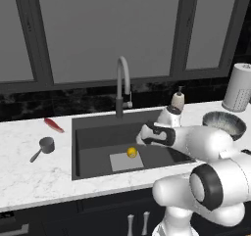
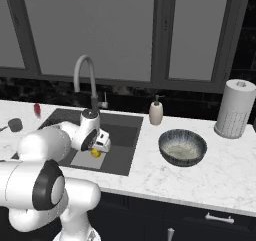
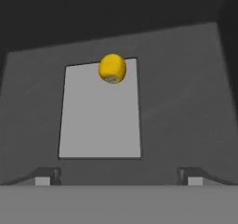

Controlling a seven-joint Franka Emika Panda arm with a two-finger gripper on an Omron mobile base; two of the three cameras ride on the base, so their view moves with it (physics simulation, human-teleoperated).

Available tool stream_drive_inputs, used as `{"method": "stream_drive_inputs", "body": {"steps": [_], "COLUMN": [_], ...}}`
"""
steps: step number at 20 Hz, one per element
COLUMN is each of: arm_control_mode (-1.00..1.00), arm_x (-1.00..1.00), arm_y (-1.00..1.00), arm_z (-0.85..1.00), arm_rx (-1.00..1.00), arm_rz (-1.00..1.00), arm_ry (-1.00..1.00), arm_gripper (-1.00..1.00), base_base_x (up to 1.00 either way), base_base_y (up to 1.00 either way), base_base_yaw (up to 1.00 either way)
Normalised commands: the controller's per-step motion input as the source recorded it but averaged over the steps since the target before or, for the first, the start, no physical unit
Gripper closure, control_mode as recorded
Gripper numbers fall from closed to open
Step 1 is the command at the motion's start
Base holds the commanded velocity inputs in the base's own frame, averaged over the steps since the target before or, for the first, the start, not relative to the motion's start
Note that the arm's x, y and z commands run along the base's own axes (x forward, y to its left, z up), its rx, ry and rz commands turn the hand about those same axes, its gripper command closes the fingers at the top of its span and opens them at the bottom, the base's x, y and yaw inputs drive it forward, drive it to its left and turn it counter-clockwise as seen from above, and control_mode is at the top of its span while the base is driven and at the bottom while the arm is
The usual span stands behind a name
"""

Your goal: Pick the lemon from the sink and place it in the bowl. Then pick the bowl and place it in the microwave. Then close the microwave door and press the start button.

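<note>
The lemon (image 1: 132,153) (image 2: 95,153) (image 3: 112,69) lies on the far edge of the light grey plate (image 3: 100,121) at the bottom of the dark sink (image 1: 93,137) (image 2: 125,135). My gripper (image 3: 119,177) (image 2: 102,146) hangs high over the basin, well above and short of the lemon. It is open, its fingertips (image 3: 46,176) are spread wide, and nothing is between them. The grey-green bowl (image 1: 224,122) (image 2: 182,147) stands upright on the counter right of the sink. The microwave and its door are out of view.
A curved tap (image 1: 122,83) (image 2: 85,75) rises behind the basin. A soap bottle (image 1: 177,100) (image 2: 156,112) and a paper towel roll (image 1: 240,88) (image 2: 234,109) stand at the back right. A small measuring cup (image 1: 45,146) and a red object (image 1: 54,125) lie left of the sink.
</note>
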Motion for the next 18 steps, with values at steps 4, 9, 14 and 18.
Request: {"method": "stream_drive_inputs", "body": {"steps": [4, 9, 14, 18], "arm_control_mode": [-1.00, -1.00, -1.00, -1.00], "arm_x": [0.50, 0.57, 0.54, 0.30], "arm_y": [0.23, 0.21, 0.00, 0.00], "arm_z": [-0.29, -0.03, -0.63, -0.51], "arm_rx": [0.11, 0.03, 0.00, 0.05], "arm_rz": [-0.05, -0.01, 0.00, 0.00], "arm_ry": [0.23, 0.27, 0.05, 0.00], "arm_gripper": [-1.00, -1.00, -1.00, -1.00], "base_base_x": [0.00, 0.00, 0.00, 0.00], "base_base_y": [0.00, 0.00, 0.00, 0.00], "base_base_yaw": [0.00, 0.00, 0.00, 0.00]}}
